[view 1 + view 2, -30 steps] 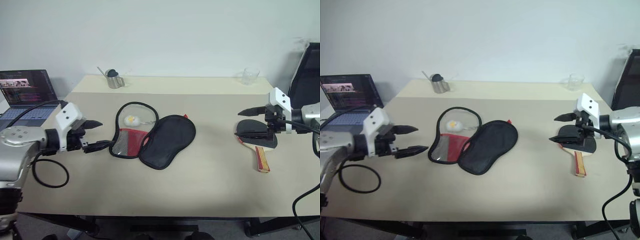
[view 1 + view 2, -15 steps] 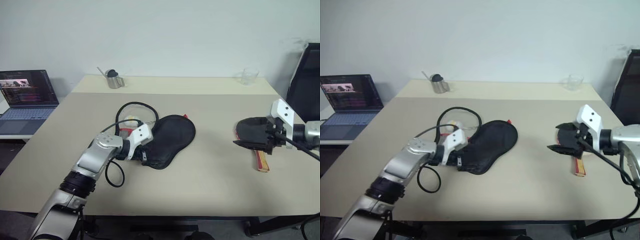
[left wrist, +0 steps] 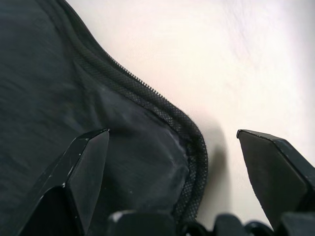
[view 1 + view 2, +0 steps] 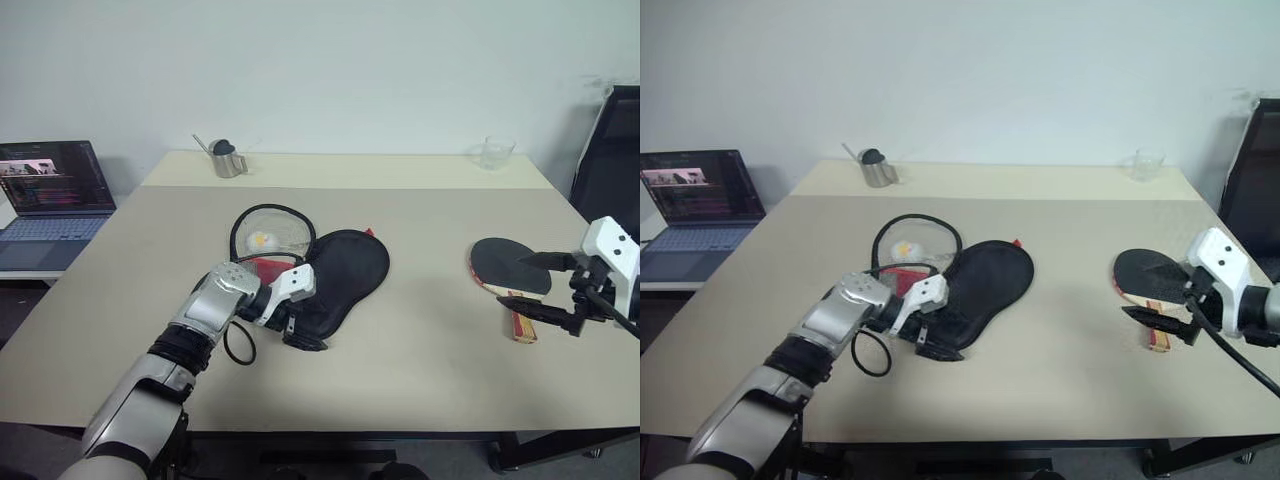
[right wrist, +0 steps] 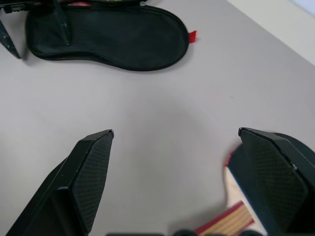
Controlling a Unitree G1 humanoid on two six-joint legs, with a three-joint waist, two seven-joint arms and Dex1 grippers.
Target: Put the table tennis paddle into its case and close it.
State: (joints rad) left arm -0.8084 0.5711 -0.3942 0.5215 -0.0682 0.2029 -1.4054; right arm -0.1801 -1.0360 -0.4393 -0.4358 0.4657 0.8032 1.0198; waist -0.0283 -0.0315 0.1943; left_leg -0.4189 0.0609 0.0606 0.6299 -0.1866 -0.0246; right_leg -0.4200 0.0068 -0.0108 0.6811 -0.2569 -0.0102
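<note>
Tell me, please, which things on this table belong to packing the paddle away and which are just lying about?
Belong to the job:
- table tennis paddle, flat on the table
- case, lying unzipped
- left gripper, open at the case's near edge
- right gripper, open by the paddle

Lying about:
- metal cup
- clear glass
- laptop

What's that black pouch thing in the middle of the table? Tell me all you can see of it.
The case is a flat, paddle-shaped fabric pouch, lying unzipped and spread open on the table. Its black half lies flat toward the right, with a small red tab at its far edge. The other half shows red lining, a mesh panel and a black rim, with a small white-yellow charm inside. A zipper runs along its edge. The left end effector, open, sits at its narrow near end.
</note>
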